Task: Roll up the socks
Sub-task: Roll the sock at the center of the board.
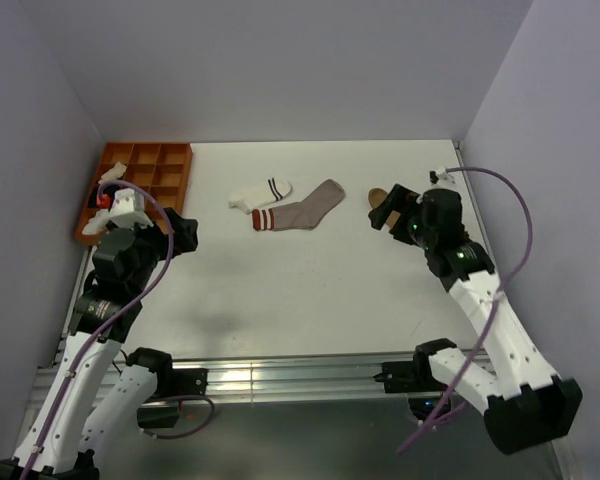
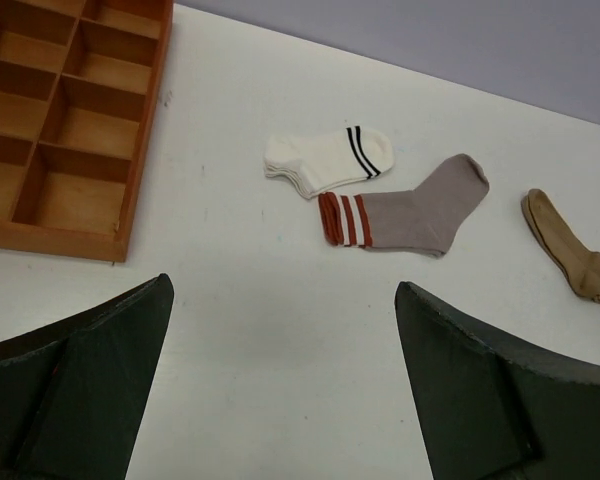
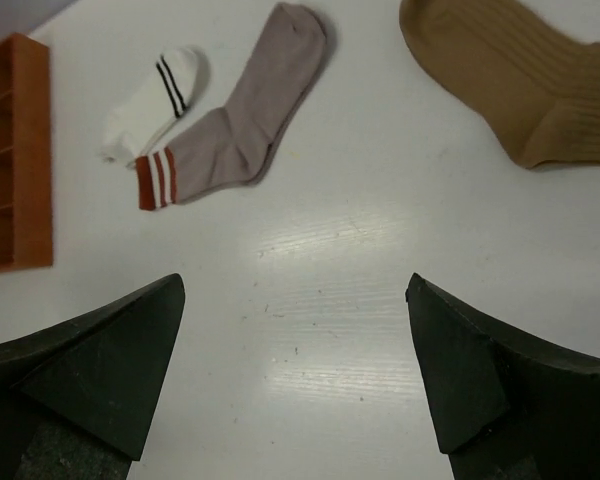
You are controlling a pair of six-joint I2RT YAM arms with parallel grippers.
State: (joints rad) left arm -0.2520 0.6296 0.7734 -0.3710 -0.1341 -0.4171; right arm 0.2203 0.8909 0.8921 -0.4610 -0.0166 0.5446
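Ahead of left claw [image 2: 283, 290] and right claw [image 3: 295, 285] — both released — the socks [image 2: 410, 215], untouched.

Three flat, unrolled socks [image 1: 302, 213]

Orange box [image 1: 143, 157] on the white counter [image 1: 310, 290]
The wooden box had many little square spaces and sat at the counter's far left corner.

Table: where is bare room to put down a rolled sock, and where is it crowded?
Bare: the wide stretch of table between the grey sock and the near rail; also the gap between the wooden tray and the white sock. Crowded: the far middle, where white sock, grey sock and tan sock lie close.
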